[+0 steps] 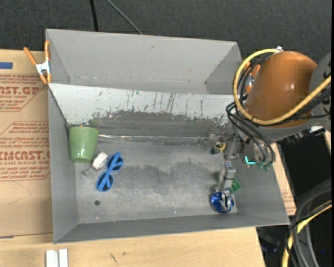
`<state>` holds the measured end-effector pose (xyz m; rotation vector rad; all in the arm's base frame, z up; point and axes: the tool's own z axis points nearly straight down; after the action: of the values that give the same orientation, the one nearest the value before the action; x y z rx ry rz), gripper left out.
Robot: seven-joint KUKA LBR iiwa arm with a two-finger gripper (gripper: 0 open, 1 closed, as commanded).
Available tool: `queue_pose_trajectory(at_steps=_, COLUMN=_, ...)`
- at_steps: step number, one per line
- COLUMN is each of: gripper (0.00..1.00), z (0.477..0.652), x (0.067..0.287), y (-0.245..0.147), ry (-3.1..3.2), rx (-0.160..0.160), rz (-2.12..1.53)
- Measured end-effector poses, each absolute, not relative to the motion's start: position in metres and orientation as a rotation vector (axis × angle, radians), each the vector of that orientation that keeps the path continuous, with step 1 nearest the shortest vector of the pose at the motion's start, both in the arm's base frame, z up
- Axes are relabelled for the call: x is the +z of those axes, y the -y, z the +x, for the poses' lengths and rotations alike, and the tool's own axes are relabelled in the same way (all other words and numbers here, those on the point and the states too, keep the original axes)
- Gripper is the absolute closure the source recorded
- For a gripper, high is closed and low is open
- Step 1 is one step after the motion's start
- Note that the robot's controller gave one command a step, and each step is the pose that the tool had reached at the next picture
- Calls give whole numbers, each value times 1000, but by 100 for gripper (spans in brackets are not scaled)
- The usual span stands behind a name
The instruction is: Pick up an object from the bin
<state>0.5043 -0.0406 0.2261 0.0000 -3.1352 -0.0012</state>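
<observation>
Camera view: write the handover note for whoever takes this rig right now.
Gripper: down low in the bin's near right corner, directly at a small shiny blue round thing. Whether it has a hold on it cannot be told.
Other things: a green cup by the left wall, with a small white piece and blue toy glasses next to it, all far from the gripper.
Done: the arm is placed at the blue thing.
Left: confirm the grasp, then lift the blue thing out of the bin.
</observation>
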Motion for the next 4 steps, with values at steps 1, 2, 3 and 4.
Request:
queue_pose_trajectory(at_steps=1, gripper=0, z=483, x=69, y=94, ry=3149, rx=2, rz=183)
queue_pose_trajectory(at_steps=2, gripper=0, z=563, x=70, y=81, ry=3104, rx=-1, rz=504)
queue_pose_trajectory(at_steps=3, gripper=0, z=505, x=109, y=133, ry=3041, rx=4, rz=790)
queue_pose_trajectory(at_steps=4, gripper=100, z=506, x=108, y=130, ry=3040, rx=-2, rz=794)
